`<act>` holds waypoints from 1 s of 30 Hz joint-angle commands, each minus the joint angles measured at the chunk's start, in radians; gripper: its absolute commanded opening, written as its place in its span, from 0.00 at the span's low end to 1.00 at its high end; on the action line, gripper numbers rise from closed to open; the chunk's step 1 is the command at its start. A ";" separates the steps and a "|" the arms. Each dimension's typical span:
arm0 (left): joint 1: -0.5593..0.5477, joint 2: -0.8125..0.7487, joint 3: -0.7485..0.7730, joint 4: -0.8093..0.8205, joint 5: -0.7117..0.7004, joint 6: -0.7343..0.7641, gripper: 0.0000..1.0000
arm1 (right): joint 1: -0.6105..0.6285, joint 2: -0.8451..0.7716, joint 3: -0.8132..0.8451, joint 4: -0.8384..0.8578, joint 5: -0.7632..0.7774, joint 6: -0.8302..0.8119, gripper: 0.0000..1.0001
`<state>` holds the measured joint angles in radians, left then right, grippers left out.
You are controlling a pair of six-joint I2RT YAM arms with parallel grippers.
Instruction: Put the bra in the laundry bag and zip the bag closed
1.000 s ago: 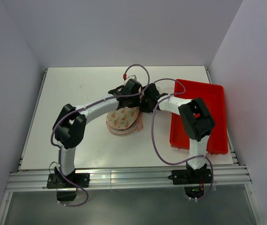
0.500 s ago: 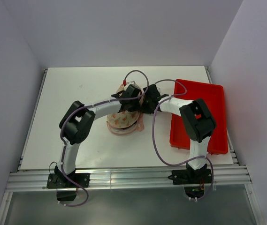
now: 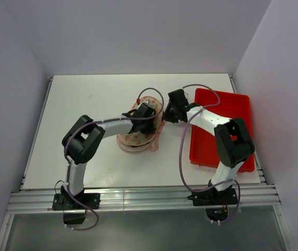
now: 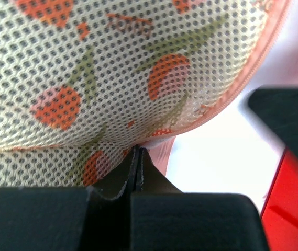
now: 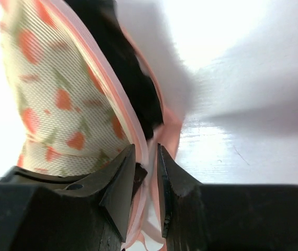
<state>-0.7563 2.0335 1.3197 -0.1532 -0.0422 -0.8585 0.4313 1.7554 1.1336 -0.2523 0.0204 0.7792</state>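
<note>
Bare surface [image 3: 128,168] is seen between the arm bases and the laundry bag [image 3: 134,140], which is lying near the middle, well apart from the near edge. Open room is found to the bag's left. To its right, a narrow strip of surface separates it from the red tray [image 3: 219,149], whose long side is set along the right edge. The left tool [image 4: 138,157] is pressed tight together, and a fold of the bag just beside the pink zipper rim [image 4: 251,70] is pinched at its tips. The right tool [image 5: 150,157] is narrowed to a slit, and the rim is gripped between its fingers at the bag's far right side, near the tray's far left corner. The bra [image 5: 125,68] is seen inside the bag as dark fabric in the gap where the rim is parted. Beyond both tools, the far strip of surface is open up to the back wall [image 3: 138,36].
</note>
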 commanded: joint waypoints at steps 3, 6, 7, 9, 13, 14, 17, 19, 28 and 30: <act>-0.011 -0.042 -0.106 -0.071 0.021 0.019 0.00 | -0.009 -0.068 0.048 -0.031 0.023 -0.014 0.31; -0.011 -0.058 -0.123 -0.062 0.030 0.021 0.00 | -0.009 -0.063 0.048 -0.028 0.021 -0.011 0.31; -0.011 -0.059 -0.126 -0.065 0.028 0.022 0.00 | -0.009 -0.063 0.046 -0.025 0.018 -0.009 0.31; -0.011 -0.064 -0.135 -0.075 0.027 0.029 0.00 | -0.009 -0.057 0.045 -0.024 0.016 -0.009 0.31; -0.011 -0.102 -0.171 -0.083 0.025 0.042 0.00 | -0.009 -0.039 0.077 -0.033 0.029 -0.029 0.31; -0.011 -0.111 -0.181 -0.086 0.021 0.045 0.00 | -0.008 -0.034 0.089 -0.039 0.036 -0.035 0.31; -0.009 -0.142 -0.229 -0.109 0.001 0.061 0.00 | -0.008 -0.017 0.149 -0.048 0.035 -0.067 0.31; -0.009 -0.157 -0.247 -0.120 -0.007 0.072 0.00 | -0.009 0.003 0.214 -0.064 0.018 -0.095 0.31; -0.005 -0.266 -0.320 -0.137 -0.019 0.081 0.00 | -0.003 0.200 0.523 -0.117 -0.137 -0.176 0.30; -0.005 -0.282 -0.329 -0.138 -0.024 0.085 0.00 | -0.002 0.252 0.551 -0.117 -0.183 -0.176 0.29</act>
<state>-0.7601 1.7794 1.0203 -0.2108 -0.0330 -0.8066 0.4232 1.9423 1.6264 -0.3309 -0.0826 0.6407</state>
